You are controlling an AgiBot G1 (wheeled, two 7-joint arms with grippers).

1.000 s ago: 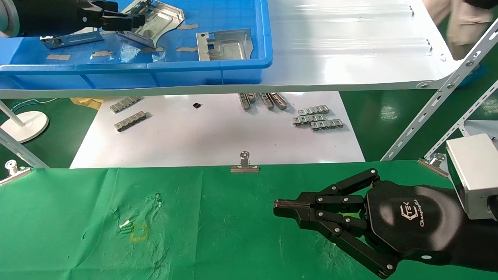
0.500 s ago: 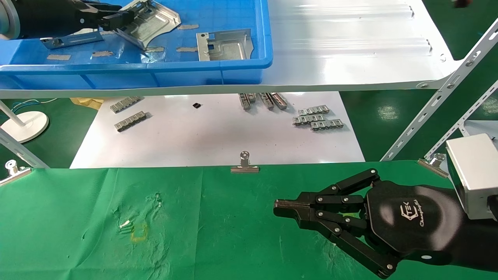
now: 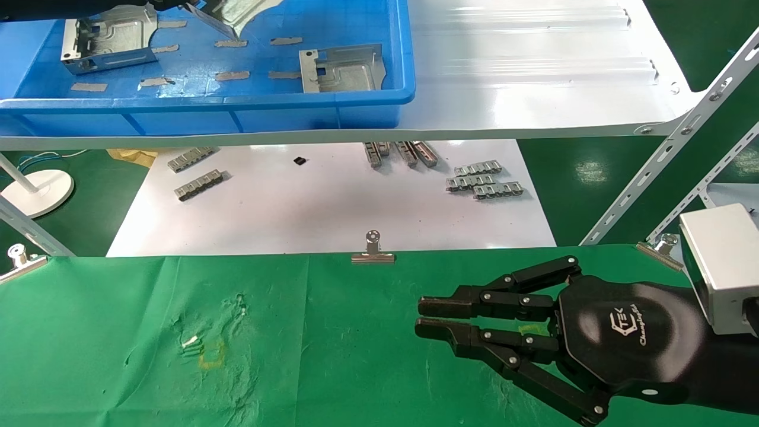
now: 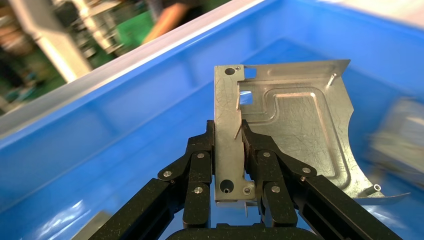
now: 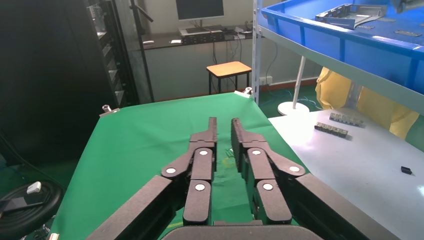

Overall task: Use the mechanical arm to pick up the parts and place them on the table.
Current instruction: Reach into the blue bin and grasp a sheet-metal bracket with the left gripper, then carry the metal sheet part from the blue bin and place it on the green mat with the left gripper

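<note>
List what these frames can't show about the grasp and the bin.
- Head view: left pincer cut off by the top edge; only a corner of the held bracket shows.
- Left wrist view: second bracket blurred.
- Right wrist view: bin contents mostly hidden by its wall.

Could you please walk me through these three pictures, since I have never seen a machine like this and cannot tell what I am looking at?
It is a two-armed robot, and each arm ends in a black claw. The wide picture comes from a camera on its head; the other two come from cameras on its wrists, looking along the claw fingers.

The left claw is inside the blue bin on the white shelf, pinching one silver bracket by its edge. Two more brackets lie in the bin.

The right claw hovers over the green cloth table, fingers slightly apart and empty.

On the white sheet lower down lie small grey strips. Silver clips hold the cloth's edge.
</note>
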